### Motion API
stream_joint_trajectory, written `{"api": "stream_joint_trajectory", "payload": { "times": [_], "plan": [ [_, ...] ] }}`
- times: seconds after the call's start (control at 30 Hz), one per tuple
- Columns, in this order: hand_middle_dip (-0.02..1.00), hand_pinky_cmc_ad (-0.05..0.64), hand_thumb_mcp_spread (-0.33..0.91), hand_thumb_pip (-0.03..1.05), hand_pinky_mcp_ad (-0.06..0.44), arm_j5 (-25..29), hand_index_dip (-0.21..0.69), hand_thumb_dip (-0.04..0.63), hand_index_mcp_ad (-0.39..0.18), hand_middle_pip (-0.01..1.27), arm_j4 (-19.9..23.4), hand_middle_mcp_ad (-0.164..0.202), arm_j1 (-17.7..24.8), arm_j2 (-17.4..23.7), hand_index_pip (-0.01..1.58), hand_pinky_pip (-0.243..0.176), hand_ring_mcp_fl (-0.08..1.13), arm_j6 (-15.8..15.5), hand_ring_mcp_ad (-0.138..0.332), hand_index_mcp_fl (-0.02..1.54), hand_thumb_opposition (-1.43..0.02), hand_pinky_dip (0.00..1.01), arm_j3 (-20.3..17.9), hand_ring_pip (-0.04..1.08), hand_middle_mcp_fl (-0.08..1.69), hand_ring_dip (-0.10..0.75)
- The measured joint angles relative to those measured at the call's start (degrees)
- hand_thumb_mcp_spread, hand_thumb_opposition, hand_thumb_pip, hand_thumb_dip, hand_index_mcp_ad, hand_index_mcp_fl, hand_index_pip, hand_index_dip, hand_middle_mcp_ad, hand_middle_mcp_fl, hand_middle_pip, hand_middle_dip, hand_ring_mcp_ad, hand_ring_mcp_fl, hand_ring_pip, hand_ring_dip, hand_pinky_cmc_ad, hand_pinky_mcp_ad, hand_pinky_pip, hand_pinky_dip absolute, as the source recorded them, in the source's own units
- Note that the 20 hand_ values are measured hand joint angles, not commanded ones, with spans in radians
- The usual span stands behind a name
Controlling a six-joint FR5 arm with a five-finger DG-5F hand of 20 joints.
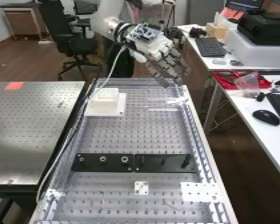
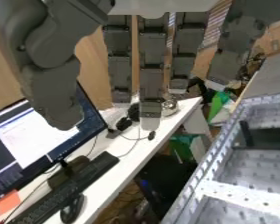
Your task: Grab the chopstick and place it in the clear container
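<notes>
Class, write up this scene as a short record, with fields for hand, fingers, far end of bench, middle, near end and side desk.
Hand: above the bench's far end
Fingers: straight, open
Far end of bench: white block on a white plate
Middle: two black bars, end to end
Near end: small white plate, larger one beside it
Side desk: mouse

In the high view, left of the perforated bench (image 1: 157, 137) stands a metal table (image 1: 31, 130); beyond the bench's far left corner, an office chair (image 1: 77, 45); right of the bench, a mouse (image 1: 266, 117).
</notes>
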Motion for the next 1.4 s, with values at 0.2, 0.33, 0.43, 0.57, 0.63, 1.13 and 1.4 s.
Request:
{"api": "stream_joint_trajectory", "payload": {
  "times": [0.2,0.33,0.43,0.57,0.63,1.13,1.4],
  "plan": [
    [0.51,0.368,0.28,0.67,0.297,-3.1,0.045,0.229,-0.044,0.4,7.7,0.058,-0.91,6.19,0.58,-0.106,0.27,-9.68,0.086,0.34,-0.71,0.78,-6.65,0.1,0.57,0.36],
    [0.51,0.367,0.25,0.66,0.297,-6.7,0.051,0.227,-0.044,0.37,12.87,0.058,-1.72,9.97,0.53,-0.106,0.25,-15.71,0.086,0.34,-0.69,0.78,-10.95,0.1,0.58,0.36],
    [0.51,0.368,0.24,0.66,0.297,-10.54,0.051,0.209,-0.044,0.32,16.48,0.058,-2.7,12.78,0.51,-0.106,0.25,-19.61,0.086,0.34,-0.7,0.78,-14.08,0.09,0.56,0.36],
    [0.51,0.368,0.24,0.61,0.297,-16.52,0.061,0.182,-0.044,0.25,20.42,0.058,-4.81,15.97,0.45,-0.106,0.25,-24.02,0.087,0.34,-0.7,0.78,-17.8,0.07,0.55,0.36],
    [0.51,0.368,0.24,0.61,0.295,-18.18,0.063,0.176,-0.047,0.21,21.4,0.059,-5.48,16.77,0.41,-0.106,0.23,-24.83,0.084,0.37,-0.68,0.78,-18.81,0.07,0.55,0.356],
    [0.52,0.375,0.21,0.61,0.34,-34.93,0.124,0.143,-0.073,0.12,22.94,0.061,-12.18,23.55,0.18,-0.105,0.18,-29.33,0.086,0.34,-0.68,0.73,-25.45,0.08,0.48,0.368],
    [0.52,0.396,0.2,0.61,0.349,-40.77,0.147,0.131,-0.091,0.11,23.49,0.058,-15.12,26.45,0.1,-0.105,0.15,-35.15,0.089,0.27,-0.68,0.72,-27.45,0.08,0.39,0.367]
  ]
}}
